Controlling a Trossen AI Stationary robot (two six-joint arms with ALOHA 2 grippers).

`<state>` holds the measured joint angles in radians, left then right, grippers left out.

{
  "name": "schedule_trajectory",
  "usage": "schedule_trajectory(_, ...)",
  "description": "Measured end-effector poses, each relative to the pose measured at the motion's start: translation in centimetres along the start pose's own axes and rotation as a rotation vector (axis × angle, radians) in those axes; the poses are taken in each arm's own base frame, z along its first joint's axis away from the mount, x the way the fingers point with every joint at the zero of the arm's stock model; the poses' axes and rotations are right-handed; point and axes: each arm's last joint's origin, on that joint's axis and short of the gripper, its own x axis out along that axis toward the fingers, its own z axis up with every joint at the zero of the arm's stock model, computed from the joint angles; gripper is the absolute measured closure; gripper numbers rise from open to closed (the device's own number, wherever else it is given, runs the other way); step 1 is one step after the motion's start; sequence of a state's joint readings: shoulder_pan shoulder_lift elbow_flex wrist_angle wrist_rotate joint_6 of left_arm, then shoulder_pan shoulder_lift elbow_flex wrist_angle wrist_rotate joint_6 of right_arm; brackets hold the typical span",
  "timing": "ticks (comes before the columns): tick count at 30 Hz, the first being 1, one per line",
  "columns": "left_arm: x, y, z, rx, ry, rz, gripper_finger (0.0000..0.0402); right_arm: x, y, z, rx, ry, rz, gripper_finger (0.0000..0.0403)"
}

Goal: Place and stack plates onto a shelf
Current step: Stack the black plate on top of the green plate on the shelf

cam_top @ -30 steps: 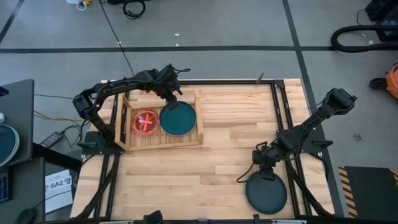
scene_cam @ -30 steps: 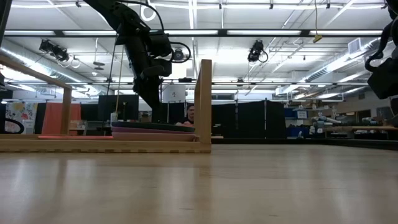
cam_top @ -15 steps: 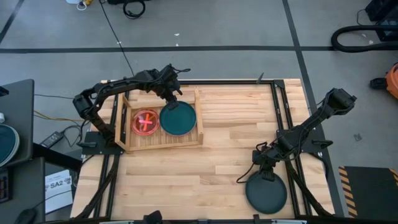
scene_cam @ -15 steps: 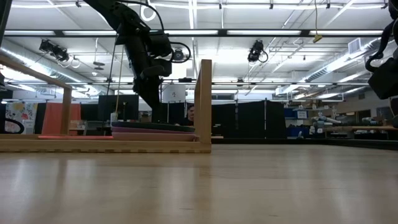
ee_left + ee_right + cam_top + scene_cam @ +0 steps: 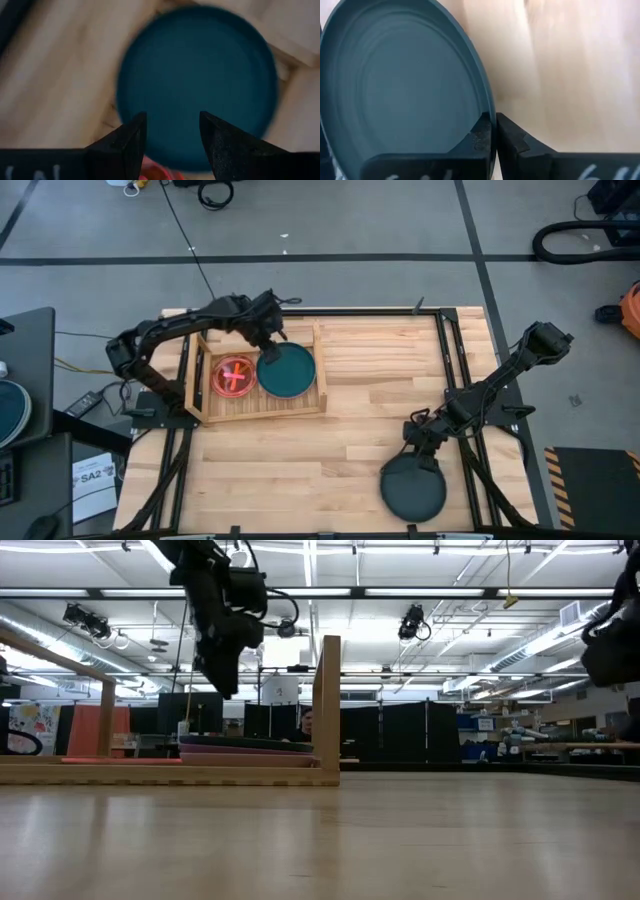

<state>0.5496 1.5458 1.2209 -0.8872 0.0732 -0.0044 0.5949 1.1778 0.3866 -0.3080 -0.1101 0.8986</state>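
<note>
Inside the wooden shelf (image 5: 262, 412) at the table's far left lie a dark teal plate (image 5: 288, 372) and a pink-red plate (image 5: 233, 376). The low view shows the teal plate (image 5: 245, 743) lying on top of other plates. My left gripper (image 5: 172, 117) hangs open above the teal plate's far-left edge (image 5: 268, 340) and touches nothing. A second dark teal plate (image 5: 413, 487) is at the table's near right. My right gripper (image 5: 421, 452) is shut on it. My right gripper pinches the plate's rim (image 5: 486, 107) at its far edge, with one finger (image 5: 479, 135) on the inner side and the other (image 5: 512, 135) outside. The fingers slant down from the table's far right. Whether the plate's near part lies on the table, I cannot tell.
The shelf's upright rail (image 5: 327, 705) stands beside the stacked plates. Bare plank tabletop (image 5: 370, 380) stretches between the shelf and the right arm. Black frame rails (image 5: 452, 350) run along the table's right side.
My right gripper has shut on the rim of the near-right teal plate, and the plate has shifted a little toward the table's left. My left gripper, still open, has risen from the shelf's teal plate and drawn slightly toward the table's left.
</note>
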Motion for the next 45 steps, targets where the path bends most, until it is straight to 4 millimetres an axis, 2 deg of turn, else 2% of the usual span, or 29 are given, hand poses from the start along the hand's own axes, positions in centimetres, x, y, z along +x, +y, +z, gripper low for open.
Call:
schedule_trajectory(6,-1.0,-3.1,-1.3,-0.029,0.064,-0.043,0.0214,-0.1,0.3,0.7,0.024,-0.156,-0.034,0.038)
schedule_trajectory(13,-1.3,-7.1,-2.1,-0.095,0.082,-0.08,0.0214,-0.3,1.0,1.8,0.033,-0.354,-0.021,0.0387)
schedule_trajectory(19,-1.4,-10.7,-3.2,-0.051,0.101,-0.119,0.0214,-0.7,1.6,2.8,0.049,-0.534,-0.018,0.0385)
schedule_trajectory(24,-1.7,-13.9,-4.3,-0.047,0.091,-0.164,0.0214,-1.0,1.5,3.1,0.074,-0.652,-0.082,0.0385)
schedule_trajectory(29,-2.2,-17.5,-4.8,-0.077,0.007,-0.272,0.0214,-1.3,1.2,3.4,0.108,-0.787,-0.178,0.0385)
schedule_trajectory(34,-3.1,-20.4,-4.9,-0.103,-0.158,-0.352,0.0214,-1.9,1.4,4.0,0.141,-0.958,-0.246,0.0385)
schedule_trajectory(39,-3.8,-22.2,-4.9,-0.113,-0.3,-0.375,0.0214,-2.6,1.8,4.5,0.15,-1.103,-0.288,0.0385)
schedule_trajectory(45,-4.4,-23.3,-5.1,-0.119,-0.411,-0.359,0.0214,-3.3,2.1,5.0,0.185,-1.229,-0.336,0.0385)
